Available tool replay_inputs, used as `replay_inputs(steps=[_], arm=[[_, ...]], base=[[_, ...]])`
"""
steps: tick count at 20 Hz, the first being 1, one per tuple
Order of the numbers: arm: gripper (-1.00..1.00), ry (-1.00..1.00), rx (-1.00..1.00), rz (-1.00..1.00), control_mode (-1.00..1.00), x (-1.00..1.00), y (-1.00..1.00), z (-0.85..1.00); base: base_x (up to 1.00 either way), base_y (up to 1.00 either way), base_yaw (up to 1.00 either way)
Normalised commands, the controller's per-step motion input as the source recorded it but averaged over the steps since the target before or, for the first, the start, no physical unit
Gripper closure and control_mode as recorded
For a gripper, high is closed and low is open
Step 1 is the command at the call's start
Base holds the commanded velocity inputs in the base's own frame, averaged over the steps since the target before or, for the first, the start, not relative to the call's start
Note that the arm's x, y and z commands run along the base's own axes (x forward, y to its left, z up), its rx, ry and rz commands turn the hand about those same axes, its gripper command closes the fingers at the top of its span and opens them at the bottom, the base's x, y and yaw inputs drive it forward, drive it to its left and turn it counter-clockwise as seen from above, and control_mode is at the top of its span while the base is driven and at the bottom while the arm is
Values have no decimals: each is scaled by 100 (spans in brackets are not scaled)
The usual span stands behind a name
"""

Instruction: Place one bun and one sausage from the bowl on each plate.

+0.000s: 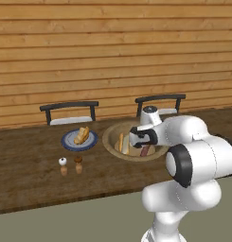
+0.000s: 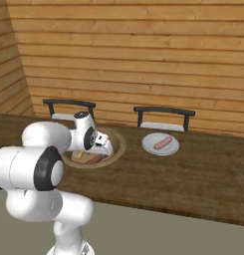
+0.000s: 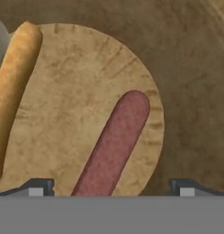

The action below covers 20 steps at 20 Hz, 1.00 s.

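The wooden bowl [image 1: 109, 133] [image 2: 121, 142] sits mid-table. In it lie a tan bun [image 1: 121, 142] [image 3: 13, 87] and a reddish-brown sausage [image 1: 146, 151] [image 2: 96, 159] [image 3: 114, 144]. My gripper [image 1: 138, 144] [image 2: 107, 151] [image 3: 112, 188] hangs just over the bowl, open, its two fingertips [image 3: 38, 187] spread either side of the sausage's near end with nothing held. Left of the bowl, a blue-rimmed plate [image 1: 68, 143] carries a bun [image 1: 82, 135]. To the bowl's right, another plate [image 2: 149, 148] holds a sausage [image 2: 163, 143].
Two small shakers [image 1: 63, 166] [image 1: 78, 165] stand in front of the left plate. Two dark chairs [image 1: 70, 112] [image 2: 163, 117] are pushed against the table's far side before a wooden plank wall. The table's front edge runs just ahead of my base.
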Motion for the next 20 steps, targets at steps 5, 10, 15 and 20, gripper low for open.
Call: replay_inputs(steps=[5, 10, 15, 20], arm=[[-100, 0, 0, -3, -100, 24, 23, -24], [-100, 1, 0, -5, -100, -6, -8, -36], [-100, 0, 0, -2, -100, 0, 0, -8], [-100, -6, 10, -13, -100, 0, -2, -45]], base=[[0, 0, 0], [0, 0, 0], [0, 0, 0], [0, 0, 0]])
